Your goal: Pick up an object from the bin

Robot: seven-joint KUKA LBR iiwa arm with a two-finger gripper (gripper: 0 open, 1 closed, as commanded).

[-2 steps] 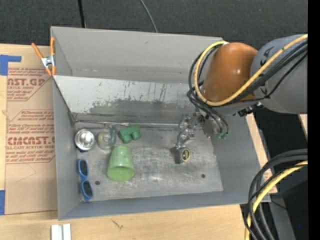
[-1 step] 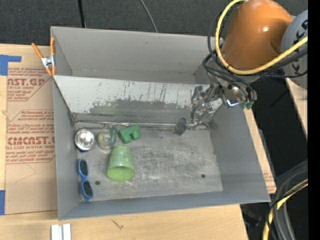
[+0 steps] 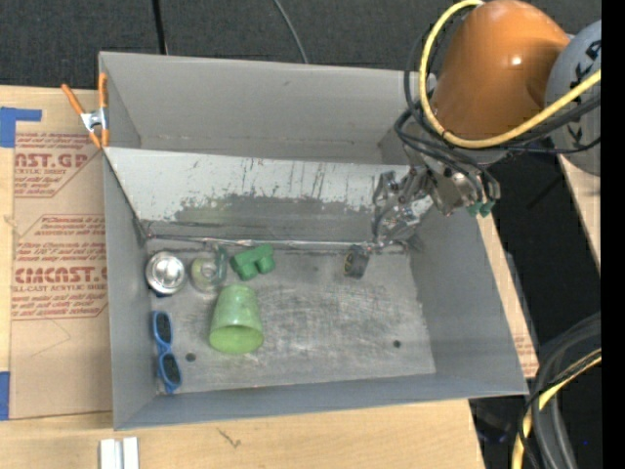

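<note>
Camera view, looking down into the grey metal bin (image 3: 459, 291): the arm comes in from the right, its orange cover (image 3: 498, 57) bulging above the far right corner. The gripper (image 3: 391, 228) hangs low by the foot of the back wall, right of the middle. It is a tangle of metal against grey metal, and I cannot tell whether its jaws are spread or pressed together.

Just beside it, a little nearer me and to the left, a small dark grey piece (image 3: 356, 263) lies alone on the floor. It is apart from the gripper, not gripped. It is too small for me to be sure of its long axis, though it seems to run roughly from the back wall toward the near side.

Everything else sits well apart, on the left side of the floor. A pale green cup (image 3: 235, 319) lies on its side, its wide mouth toward the near edge. Behind it are a darker green block (image 3: 254, 260), a clear round thing (image 3: 206, 272) and a silvery round can (image 3: 166, 272). Blue sunglasses (image 3: 164, 350) lie lengthwise along the left wall.
</note>
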